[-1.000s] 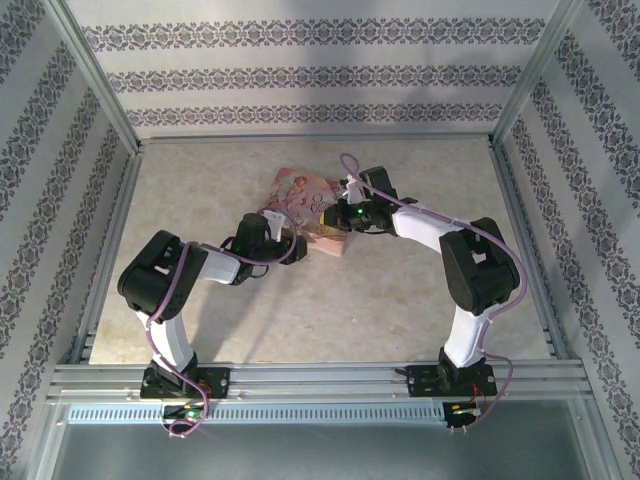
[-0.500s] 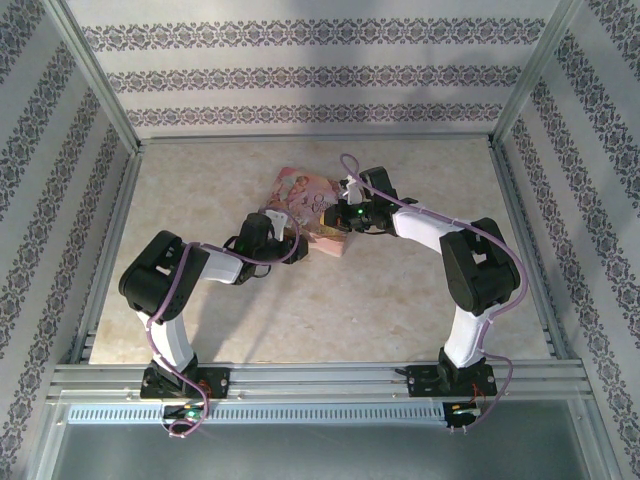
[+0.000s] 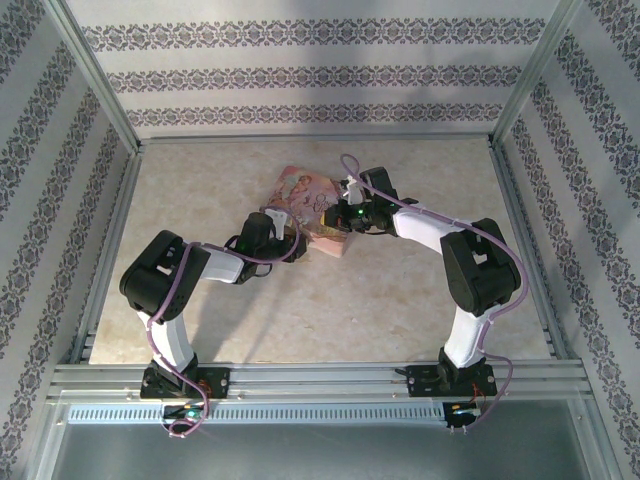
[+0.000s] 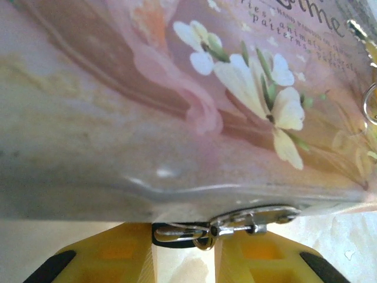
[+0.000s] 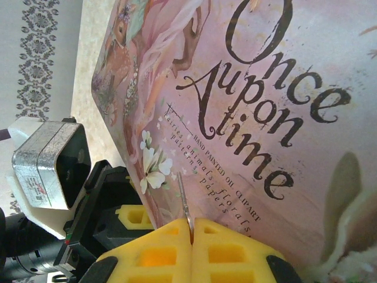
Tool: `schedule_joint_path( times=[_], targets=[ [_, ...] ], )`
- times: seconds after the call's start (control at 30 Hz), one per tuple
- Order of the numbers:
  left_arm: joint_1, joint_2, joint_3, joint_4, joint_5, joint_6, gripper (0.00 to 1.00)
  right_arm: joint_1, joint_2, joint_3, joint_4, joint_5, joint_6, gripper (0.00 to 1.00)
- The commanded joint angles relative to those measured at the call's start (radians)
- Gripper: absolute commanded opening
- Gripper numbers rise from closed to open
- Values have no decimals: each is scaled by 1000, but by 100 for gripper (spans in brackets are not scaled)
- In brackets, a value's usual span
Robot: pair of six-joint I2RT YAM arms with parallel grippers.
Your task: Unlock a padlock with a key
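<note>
The pink illustrated box (image 3: 303, 190) lies mid-table, with both arms meeting at its near edge. My left gripper (image 3: 293, 243) is at that edge. In the left wrist view its yellow fingers (image 4: 112, 259) flank a small dark-and-silver piece with a wire loop, seemingly the padlock (image 4: 179, 234). It hangs by the silver clasp (image 4: 259, 217) under the box (image 4: 177, 88) and fills the gap of my left gripper (image 4: 184, 250). My right gripper (image 5: 192, 227) is shut on the key (image 5: 185, 200), a slim pale sliver pointing up across the box cover (image 5: 265, 106). From above, the right gripper (image 3: 335, 218) rests over the box.
The left gripper's black body and one yellow finger (image 5: 132, 215) sit just left of the key tip, with the left wrist camera housing (image 5: 50, 162) beyond. Bare beige tabletop (image 3: 400, 290) surrounds the box. Metal frame rails (image 3: 320, 378) edge the table.
The left arm has shifted slightly, bringing its gripper a little closer under the box's near edge. The right arm and the box look unchanged.
</note>
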Motion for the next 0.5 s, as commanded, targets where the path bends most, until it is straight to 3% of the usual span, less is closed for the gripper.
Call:
schedule_joint_path(
  times=[0.0,0.2,0.47],
  targets=[
    [-32,-47,23,-1,4,-33,25,17,-38,-28,-43,19,-8,0],
    [-39,-122,0,-51,33,-119,24,10,-176,-50,-46,36,-53,0],
    [-51,-211,52,-259,121,-175,24,45,-428,-294,-31,100,-236,0]
  ],
)
